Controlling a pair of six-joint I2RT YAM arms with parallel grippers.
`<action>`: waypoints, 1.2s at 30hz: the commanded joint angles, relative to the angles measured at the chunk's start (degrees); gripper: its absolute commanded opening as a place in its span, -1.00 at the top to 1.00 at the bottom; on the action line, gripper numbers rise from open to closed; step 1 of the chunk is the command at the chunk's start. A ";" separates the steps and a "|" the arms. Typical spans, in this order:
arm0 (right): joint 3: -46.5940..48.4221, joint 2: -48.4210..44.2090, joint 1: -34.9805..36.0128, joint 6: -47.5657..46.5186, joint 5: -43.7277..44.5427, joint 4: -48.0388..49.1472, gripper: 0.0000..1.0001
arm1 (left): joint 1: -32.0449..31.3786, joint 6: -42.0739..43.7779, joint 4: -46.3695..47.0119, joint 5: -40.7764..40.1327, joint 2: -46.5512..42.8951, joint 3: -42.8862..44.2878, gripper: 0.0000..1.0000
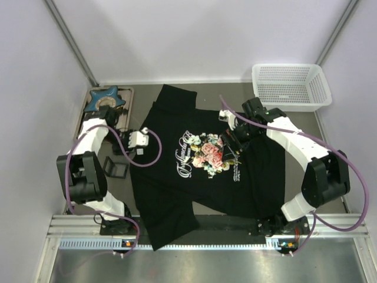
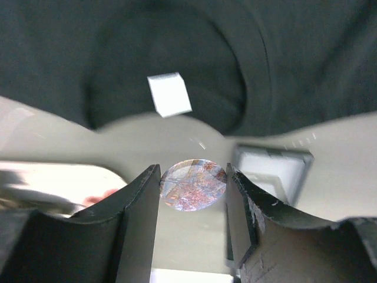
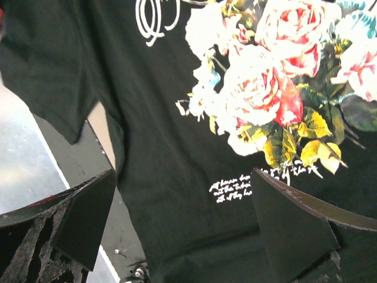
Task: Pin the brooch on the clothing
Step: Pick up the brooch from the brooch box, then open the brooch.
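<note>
The brooch [image 2: 193,186], a small round pinkish disc, sits between the fingers of my left gripper [image 2: 193,174], which is shut on its two edges. In the top view the left gripper [image 1: 140,140] hovers by the neckline of the clothing [image 1: 200,165], a black T-shirt with a rose print lying flat; the brooch is too small to make out there. The shirt's dark fabric [image 2: 247,53] fills the far part of the left wrist view. My right gripper [image 1: 233,145] hangs open over the print, nothing between its fingers [image 3: 88,212], with the shirt [image 3: 159,135] below.
A black square box [image 1: 116,167] lies left of the shirt; its pale inside [image 2: 272,170] shows beside the left fingers. A blue star-shaped dish [image 1: 105,99] sits on a tray at back left. A white basket [image 1: 291,85] stands at back right. Side walls are close.
</note>
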 commanded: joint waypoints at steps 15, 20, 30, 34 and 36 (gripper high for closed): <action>-1.68 -23.31 -1.06 -21.89 -16.31 26.21 -0.92 | -34.32 -70.81 26.70 38.47 -16.04 7.85 0.17; -6.77 -29.29 7.01 -39.56 -16.23 26.04 -0.73 | -36.96 -84.28 33.33 45.25 -16.75 4.24 0.18; -11.18 -29.91 20.29 -61.37 -11.66 25.25 -0.17 | -39.16 -90.89 35.36 51.93 -15.52 2.48 0.21; -10.04 -27.98 21.35 -63.49 -11.30 25.33 -0.08 | -40.12 -91.24 35.01 52.46 -15.96 1.25 0.23; -9.24 -27.19 21.53 -63.57 -11.22 25.33 -0.07 | -40.30 -91.33 34.75 52.81 -15.96 0.81 0.24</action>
